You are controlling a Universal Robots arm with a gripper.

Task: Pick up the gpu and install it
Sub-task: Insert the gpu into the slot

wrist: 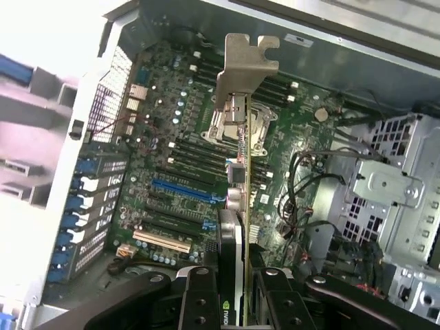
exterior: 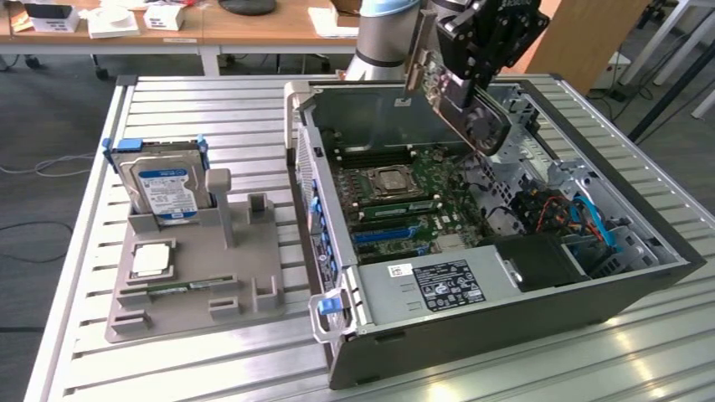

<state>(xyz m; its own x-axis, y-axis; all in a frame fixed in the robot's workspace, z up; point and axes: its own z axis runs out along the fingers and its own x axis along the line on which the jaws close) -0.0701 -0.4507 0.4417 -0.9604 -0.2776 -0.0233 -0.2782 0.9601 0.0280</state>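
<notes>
A thin, dark, rectangular gpu card point(exterior: 464, 105) with a silvery metal bracket point(wrist: 244, 65) is held by the black tool point(exterior: 478, 79), which is partly closed and clamped on the card's sides. It is held tilted above the open dark-grey computer case point(exterior: 480, 335) on the slatted metal counter point(exterior: 201, 109). In the exterior view the card is seen at one o'clock from the silver processor socket point(exterior: 391, 180). A blue-labelled silver hard drive point(exterior: 164, 188) is seen upright in a grey holder point(exterior: 190, 285) at nine o'clock of the case.
</notes>
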